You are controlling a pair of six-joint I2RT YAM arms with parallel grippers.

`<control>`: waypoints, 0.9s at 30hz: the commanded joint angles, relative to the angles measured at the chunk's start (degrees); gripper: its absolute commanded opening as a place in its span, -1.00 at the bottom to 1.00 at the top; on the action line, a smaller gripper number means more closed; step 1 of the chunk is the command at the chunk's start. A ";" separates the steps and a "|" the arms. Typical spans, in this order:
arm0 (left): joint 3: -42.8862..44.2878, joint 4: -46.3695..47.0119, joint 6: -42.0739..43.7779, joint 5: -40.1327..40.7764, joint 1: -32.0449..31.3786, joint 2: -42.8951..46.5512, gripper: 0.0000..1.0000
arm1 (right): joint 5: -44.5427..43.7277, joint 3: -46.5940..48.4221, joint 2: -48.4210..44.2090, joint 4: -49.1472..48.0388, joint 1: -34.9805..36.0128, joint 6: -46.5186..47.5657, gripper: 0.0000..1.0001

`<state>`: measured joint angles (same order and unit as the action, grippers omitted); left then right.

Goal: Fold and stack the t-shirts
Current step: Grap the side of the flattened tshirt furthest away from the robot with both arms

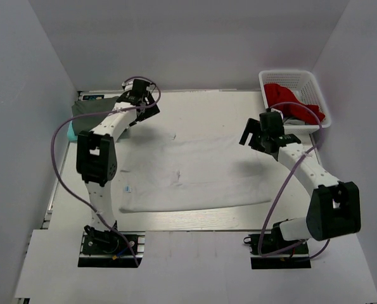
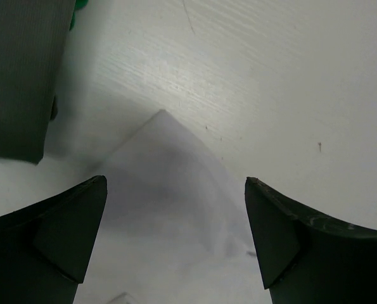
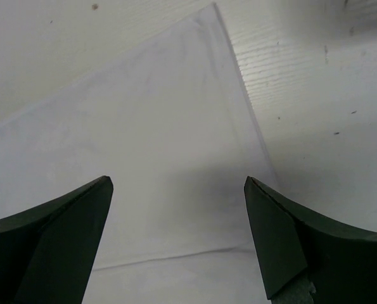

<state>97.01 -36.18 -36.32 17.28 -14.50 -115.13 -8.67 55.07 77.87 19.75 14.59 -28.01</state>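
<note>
Over far corners of white t-shirt (image 1: 194,174): left gripper (image 2: 175,183), right gripper (image 3: 178,183) both spread wide, empty. Best: drop straight, pinch both corners together, lift evenly, fold toward shirt's near hem.

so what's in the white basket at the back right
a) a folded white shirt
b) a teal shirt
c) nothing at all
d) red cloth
d, the top view shows red cloth bunched inside the basket.
</note>
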 commanded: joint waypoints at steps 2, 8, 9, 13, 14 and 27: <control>9.32 -3.98 3.88 3.02 1.41 -6.14 1.00 | -8.03 5.13 4.48 -1.37 -0.44 -0.11 0.81; 10.65 -2.93 4.94 -0.23 1.93 -11.43 0.71 | -8.82 5.40 7.30 -4.19 -0.53 0.67 0.81; 9.61 -2.93 4.94 -0.84 1.93 -11.43 0.55 | -9.00 5.49 8.08 -4.19 -0.53 0.68 0.81; 4.16 0.05 4.94 -0.85 1.93 -10.91 0.34 | -9.79 7.15 10.20 -3.49 -0.79 0.76 0.81; 3.45 0.67 4.94 -0.84 1.93 -10.90 0.34 | -9.79 7.51 10.72 -3.23 -0.70 0.85 0.81; 3.01 5.05 4.94 -0.14 1.93 -8.98 0.44 | -8.74 8.39 14.07 -3.49 -0.79 0.41 0.81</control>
<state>100.92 -34.28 -31.42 17.30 -12.56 -128.88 -16.51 60.66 91.37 17.67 14.09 -27.88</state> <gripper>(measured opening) 0.709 0.902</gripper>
